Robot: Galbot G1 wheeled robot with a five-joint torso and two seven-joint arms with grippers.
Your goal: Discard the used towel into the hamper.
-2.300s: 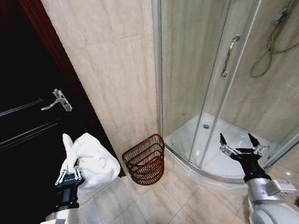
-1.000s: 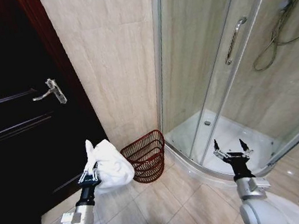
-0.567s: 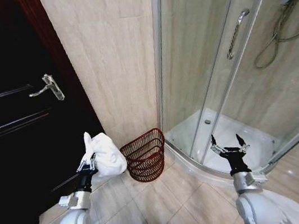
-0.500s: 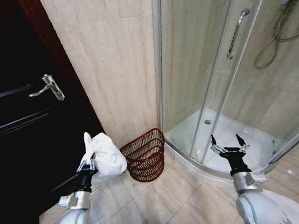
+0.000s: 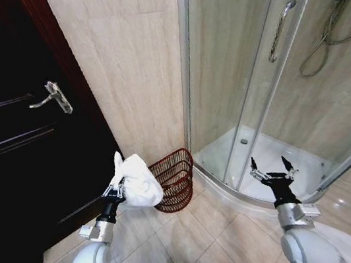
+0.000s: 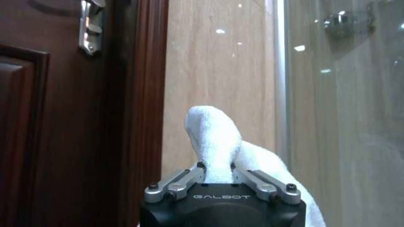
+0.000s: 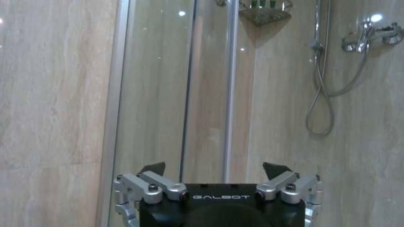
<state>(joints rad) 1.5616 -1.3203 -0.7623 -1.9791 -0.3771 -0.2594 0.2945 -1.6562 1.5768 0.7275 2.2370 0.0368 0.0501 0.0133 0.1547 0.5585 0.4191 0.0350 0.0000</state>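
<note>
The used towel (image 5: 136,180) is a white bundle held in the air, its right edge overlapping the left rim of the hamper (image 5: 176,179). My left gripper (image 5: 115,191) is shut on the towel's lower left part. In the left wrist view the towel (image 6: 215,139) rises from between the shut fingers of the left gripper (image 6: 215,169). The hamper is a small red-brown open-weave basket on the tiled floor against the wall. My right gripper (image 5: 271,172) hangs open by the shower tray, holding nothing; the right wrist view shows the right gripper (image 7: 215,170) with its fingers spread.
A dark wooden door (image 5: 12,157) with a metal handle (image 5: 50,98) fills the left. A beige tiled wall (image 5: 134,78) stands behind the hamper. The curved glass shower enclosure (image 5: 254,79) and its white tray (image 5: 261,164) take up the right. Floor tiles (image 5: 180,244) lie in front.
The camera has shifted. My left gripper has carried the towel to the right, from left of the hamper to over its left rim. The right gripper stays open.
</note>
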